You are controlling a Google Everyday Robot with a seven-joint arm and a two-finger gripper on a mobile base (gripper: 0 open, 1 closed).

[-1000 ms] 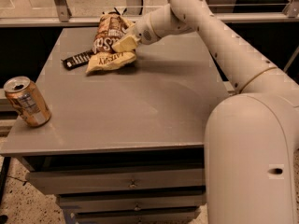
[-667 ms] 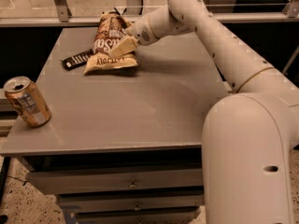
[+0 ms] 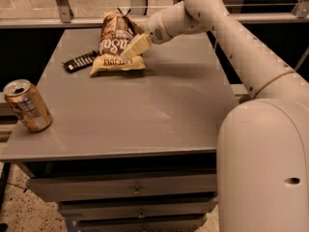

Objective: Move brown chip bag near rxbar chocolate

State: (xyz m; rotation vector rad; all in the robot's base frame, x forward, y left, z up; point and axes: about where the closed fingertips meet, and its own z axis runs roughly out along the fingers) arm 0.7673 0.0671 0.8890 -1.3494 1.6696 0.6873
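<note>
A white robot arm (image 3: 227, 28) reaches in from the right across a grey bench (image 3: 145, 110), its pincer (image 3: 131, 51) at the far left part of the top, open at the right edge of the brown chip bag (image 3: 112, 45). One cream-coloured finger (image 3: 136, 45) lies across the front of the bag; the other is hidden behind it. The bag, brown above and cream-yellow below with large white lettering, stands propped and leaning, its lower edge down on the bench surface. Just to its left lies the rxbar chocolate (image 3: 79, 62), a flat black bar with white lettering, angled on the bench, its near end at or touching the bag's lower left corner. A copper-coloured drink can (image 3: 28, 105) stands at the left front edge of the bench, tilted slightly and well apart from both bag and bar. Grey drawers (image 3: 135, 187) run below the bench top, and the robot's rounded white body (image 3: 265, 168) fills the lower right.
</note>
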